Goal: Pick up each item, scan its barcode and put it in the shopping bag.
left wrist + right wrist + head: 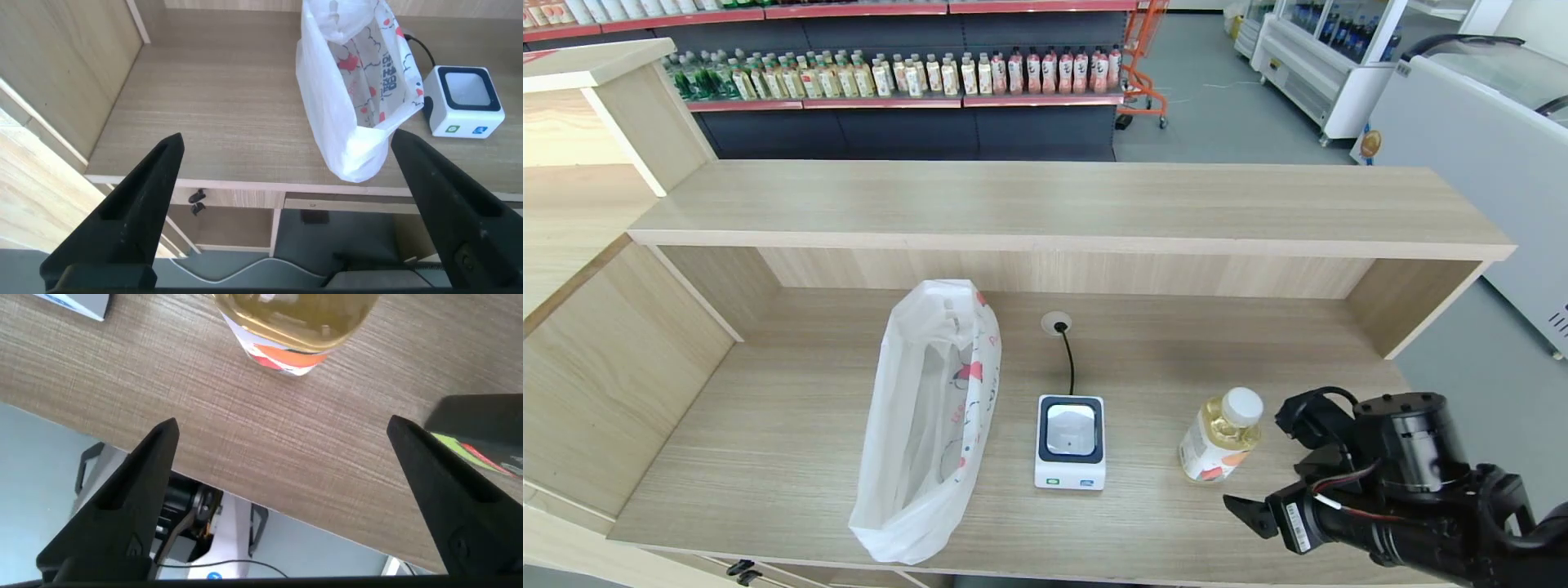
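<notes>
- Right tool (282,510): fingers spread wide, empty, just beside the upright bottle (1222,437) on the bench's (768,441) right side.
- Left tool (282,212): spread, empty, above the bench's front edge.
- Scanner (1071,441) sits between the bottle and the shopping bag (931,425).

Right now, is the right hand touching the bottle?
Apart. The right wrist view shows a strip of bare counter between the open right hand and the bottle, which stands beyond its fingertips.

On the pale wooden table (768,425), a white plastic shopping bag (931,425) lies left, a small white box scanner (1071,441) sits centre, and a clear yellow-filled plastic bottle (1221,437) stands right.
</notes>
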Available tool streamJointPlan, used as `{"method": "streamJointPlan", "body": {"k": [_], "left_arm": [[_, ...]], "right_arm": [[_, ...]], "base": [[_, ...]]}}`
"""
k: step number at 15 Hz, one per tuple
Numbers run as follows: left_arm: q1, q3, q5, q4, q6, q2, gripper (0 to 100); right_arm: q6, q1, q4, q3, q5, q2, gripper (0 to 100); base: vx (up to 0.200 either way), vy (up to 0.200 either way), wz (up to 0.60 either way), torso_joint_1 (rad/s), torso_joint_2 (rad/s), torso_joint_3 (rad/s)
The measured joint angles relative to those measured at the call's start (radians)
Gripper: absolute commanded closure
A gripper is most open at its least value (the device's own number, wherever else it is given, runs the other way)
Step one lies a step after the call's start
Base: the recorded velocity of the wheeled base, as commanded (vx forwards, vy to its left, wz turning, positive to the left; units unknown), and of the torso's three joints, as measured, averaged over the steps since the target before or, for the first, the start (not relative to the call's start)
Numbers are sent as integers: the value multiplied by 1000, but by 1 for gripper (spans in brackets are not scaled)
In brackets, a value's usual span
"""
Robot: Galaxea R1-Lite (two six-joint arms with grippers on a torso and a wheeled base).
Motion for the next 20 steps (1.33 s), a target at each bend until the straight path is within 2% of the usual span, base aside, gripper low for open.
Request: {"method": "streamJointPlan", "body": {"k": [6,20], "left_arm": [[0,0,0,0,0,0,0],[0,0,0,0,0,0,0]], "right_arm": [[-11,31,-285,-29,-21,211,0],[-62,75,-417,-173,-48,345,0]], "base": [[0,0,0,0,0,0],[0,0,0,0,0,0]]}}
